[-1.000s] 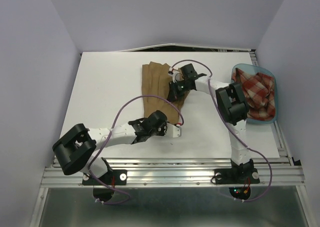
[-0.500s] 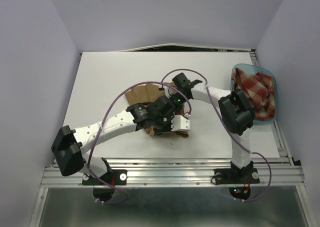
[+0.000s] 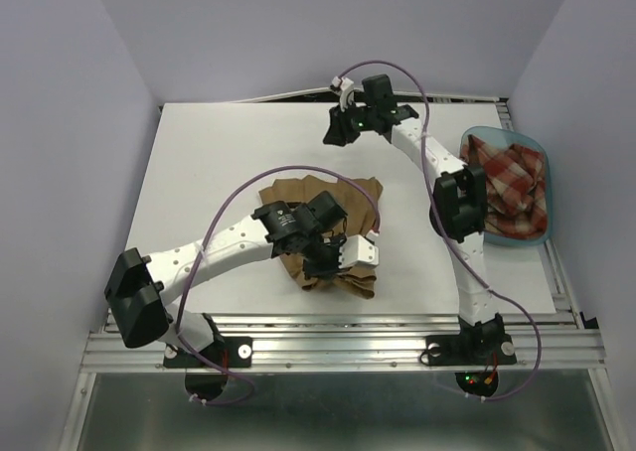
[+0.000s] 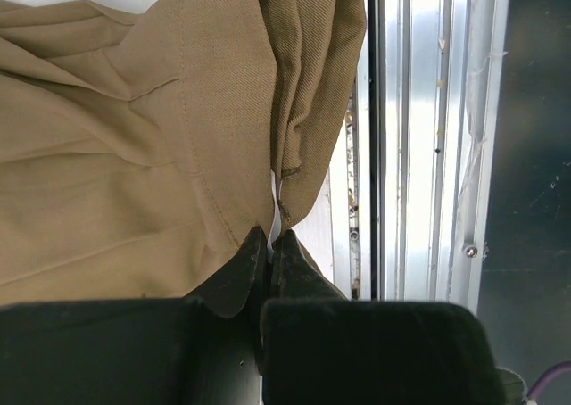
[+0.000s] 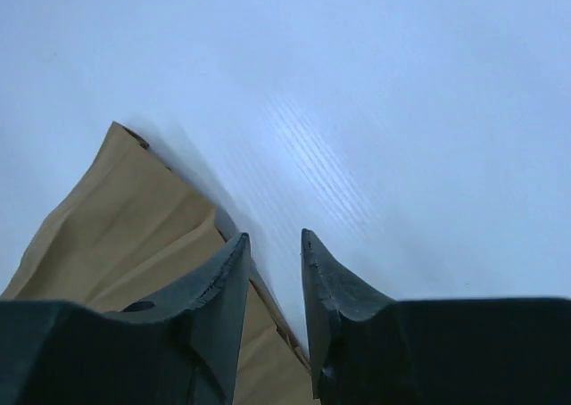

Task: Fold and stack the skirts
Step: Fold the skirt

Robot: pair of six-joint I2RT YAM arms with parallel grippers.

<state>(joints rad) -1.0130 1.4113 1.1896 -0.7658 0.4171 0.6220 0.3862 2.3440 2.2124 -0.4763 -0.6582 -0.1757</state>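
The left tool [image 4: 270, 240] is clamped tight on a doubled edge of the tan skirt [image 4: 134, 155], pinching the cloth just below a stitched seam. The right tool [image 5: 275, 237] has its fingers apart with nothing between them, held above a corner of the same cloth.

The tan skirt [image 3: 298, 188] lies rumpled on the counter [image 3: 219, 153], well apart from the blue tub [image 3: 497, 131] on its right. The plaid skirt [image 3: 512, 188] sits bunched inside the tub.

Both skirts look light, soft and limp. The tan one is a woven twill with pleats, so it will likely sag and crease where it isn't supported, and may slide on the smooth counter. The firmer stitched hem or waistband corners seem the best places to hold it, one tool at each, so the fold stays straight.

No brand, label or writing can be read.
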